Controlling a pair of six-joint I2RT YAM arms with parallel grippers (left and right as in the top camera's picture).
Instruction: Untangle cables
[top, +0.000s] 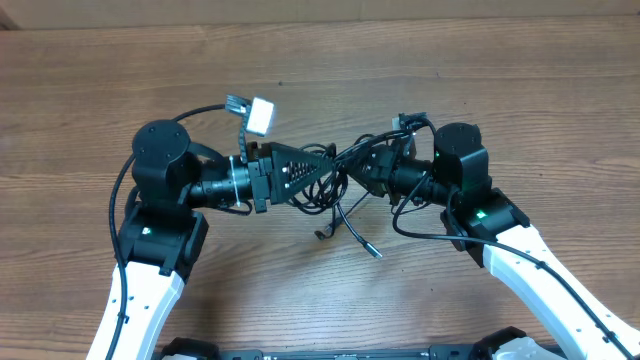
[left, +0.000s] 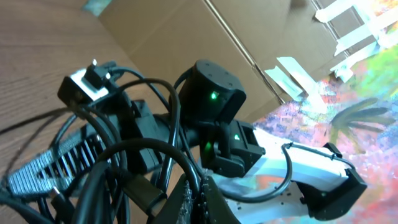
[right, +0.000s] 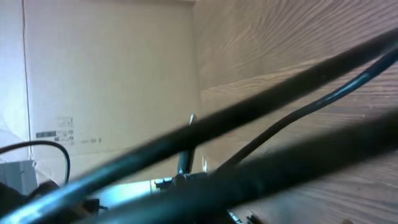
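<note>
Tangle of thin black looped cables (top: 335, 190) strung between two grippers above brown wood-grain table (top: 520, 90)
Both left gripper (top: 322, 170) and right gripper (top: 363, 170) pressed together on the cords; slack loops droop, one silver-tipped plug (top: 373, 253) dangling above the wood; right wrist view blurred, grip point unreadable

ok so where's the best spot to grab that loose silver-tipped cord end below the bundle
Probably the thin cord just behind the silver tip, coming straight down from above with jaws across it. That end trails out toward the front, clear of the tangled cables, so nothing crowds it there.
</note>
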